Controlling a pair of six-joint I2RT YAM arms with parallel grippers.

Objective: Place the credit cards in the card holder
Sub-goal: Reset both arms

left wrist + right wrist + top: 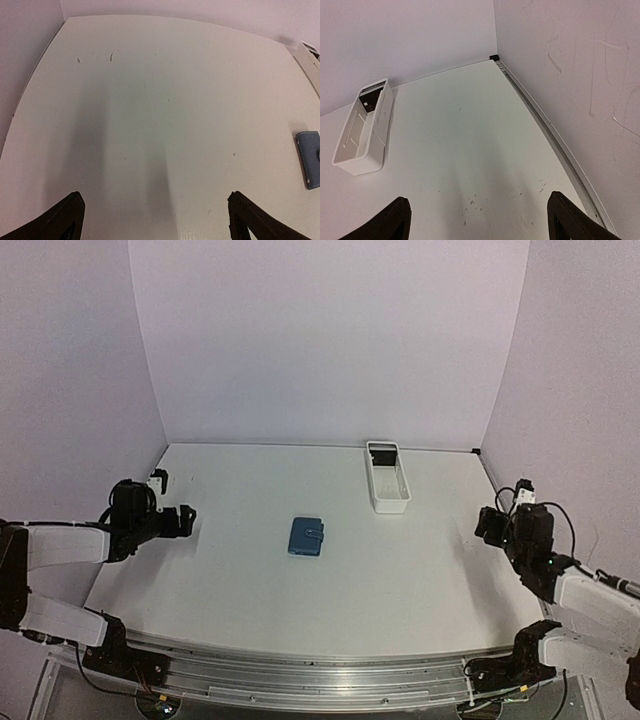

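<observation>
Lying near the middle of the bench (250, 580), the card holder (306, 536) is seen as a small blue wallet, folded shut, with its short strap laid across the side facing right. It is also caught at the right edge of the left wrist view, flat on the white surface. Whether the credit cards are held inside it cannot be told, since the fold is closed.

Beyond the card holder and to its right, nearer the back wall, a long white tray (388, 478) is set with its length running away from the arms. At the far end of the tray a small dark piece (372, 95) is lodged against the end wall. The rest of its inside is shown as pale ribbed floor, and no card can be made out there with any certainty.

Well to the left of the card holder, the left pincer (186, 521) is held above the bench with its jaws spread wide and nothing between them. Only bare surface is seen between its two dark fingertips (70, 220). Well to the right of the card holder, the right pincer (490, 524) is likewise released, jaws parted over bare bench, pointed toward the far right corner.
</observation>
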